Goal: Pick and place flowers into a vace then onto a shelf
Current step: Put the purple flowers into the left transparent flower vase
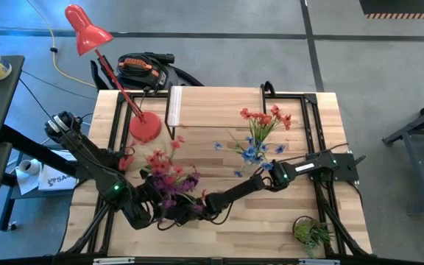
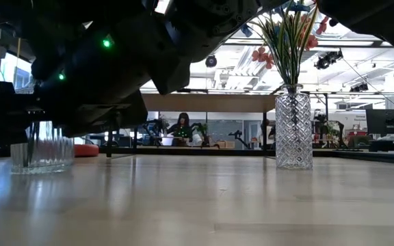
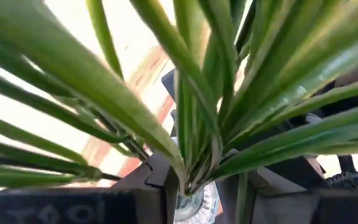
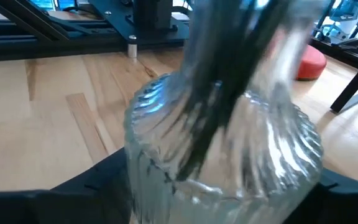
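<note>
Wooden worktop: near its front edge, the left gripper was partly closed and the right gripper was still closing around a ribbed glass vase filled with red-purple flowers.

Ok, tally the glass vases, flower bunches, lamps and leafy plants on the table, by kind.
Glass vases: 2, one short, one tall
Flower bunches: 2, red-purple, red-blue
Red lamp: 1
Leafy plant: 1
Total: 6

The pale wooden tabletop is smooth planking with a soft sheen. A ribbed clear glass vase looks glossy; a tall cut-glass vase sparkles with faceted diamonds. The long green plastic-looking leaves are smooth and slightly shiny. The red desk lamp appears glossy.
</note>
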You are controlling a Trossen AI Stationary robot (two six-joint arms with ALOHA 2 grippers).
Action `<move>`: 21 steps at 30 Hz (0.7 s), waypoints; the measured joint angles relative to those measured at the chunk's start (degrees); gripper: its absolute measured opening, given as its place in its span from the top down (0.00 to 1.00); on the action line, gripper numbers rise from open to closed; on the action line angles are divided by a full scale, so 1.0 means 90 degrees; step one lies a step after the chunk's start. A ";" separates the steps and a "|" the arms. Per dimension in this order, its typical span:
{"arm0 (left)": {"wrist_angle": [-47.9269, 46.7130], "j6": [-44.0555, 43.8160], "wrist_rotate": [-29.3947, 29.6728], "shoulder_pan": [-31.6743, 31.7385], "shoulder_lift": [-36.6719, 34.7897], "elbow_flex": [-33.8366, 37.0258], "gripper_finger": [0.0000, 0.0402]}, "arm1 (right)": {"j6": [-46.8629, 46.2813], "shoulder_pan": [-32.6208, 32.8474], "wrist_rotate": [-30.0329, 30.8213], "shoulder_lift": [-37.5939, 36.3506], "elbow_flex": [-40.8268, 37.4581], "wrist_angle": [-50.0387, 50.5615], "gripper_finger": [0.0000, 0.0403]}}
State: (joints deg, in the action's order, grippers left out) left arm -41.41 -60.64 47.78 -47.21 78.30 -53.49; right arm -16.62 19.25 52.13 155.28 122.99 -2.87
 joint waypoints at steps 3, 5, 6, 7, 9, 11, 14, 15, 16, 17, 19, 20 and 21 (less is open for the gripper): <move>-0.0033 -0.0009 -0.0025 -0.0006 -0.0005 -0.0005 0.67 | 0.0011 -0.0002 0.0030 0.0000 0.0001 0.0012 0.33; -0.0052 0.0009 -0.0054 -0.0006 -0.0005 -0.0007 0.67 | 0.0014 -0.0005 0.0073 0.0000 0.0001 0.0023 0.33; -0.0070 0.0012 -0.0060 -0.0006 -0.0005 -0.0010 0.67 | 0.0011 -0.0005 0.0107 0.0000 0.0001 0.0032 0.33; -0.0125 -0.0016 -0.0124 -0.0006 -0.0005 -0.0012 0.67 | 0.0007 -0.0009 0.0134 0.0000 0.0001 0.0044 0.32; -0.0229 -0.0020 -0.0493 -0.0006 -0.0012 -0.0022 0.67 | 0.0036 -0.0018 0.0118 0.0000 0.0001 0.0053 0.31; -0.0289 -0.0021 -0.0715 -0.0006 -0.0003 -0.0022 0.66 | 0.0042 -0.0022 0.0094 0.0000 0.0001 0.0053 0.31; -0.0330 0.0002 -0.0724 -0.0006 -0.0002 -0.0022 0.62 | 0.0033 -0.0022 0.0098 0.0000 0.0001 0.0053 0.31; -0.0372 0.0011 -0.0726 -0.0009 -0.0002 -0.0022 0.60 | 0.0021 -0.0022 0.0107 0.0000 0.0001 0.0053 0.32; -0.0432 -0.0031 -0.0729 -0.0009 -0.0002 -0.0022 0.57 | 0.0019 -0.0022 0.0131 0.0000 0.0001 0.0055 0.32; -0.0499 -0.0126 -0.0757 -0.0011 -0.0002 -0.0022 0.54 | 0.0013 -0.0026 0.0156 0.0000 -0.0001 0.0060 0.33; -0.0632 -0.0283 -0.0784 -0.0021 0.0002 -0.0019 0.48 | 0.0008 -0.0037 0.0154 0.0000 -0.0004 0.0059 0.32; -0.0668 -0.0291 -0.0804 -0.0021 0.0002 -0.0019 0.45 | 0.0004 -0.0039 0.0154 0.0000 -0.0004 0.0058 0.32; -0.0701 -0.0284 -0.0815 -0.0033 0.0000 -0.0019 0.41 | -0.0001 -0.0040 0.0162 0.0000 -0.0004 0.0058 0.32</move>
State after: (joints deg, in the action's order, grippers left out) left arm -47.72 -63.20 40.45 -47.50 78.30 -53.67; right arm -16.63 18.89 53.58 155.28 122.96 -2.35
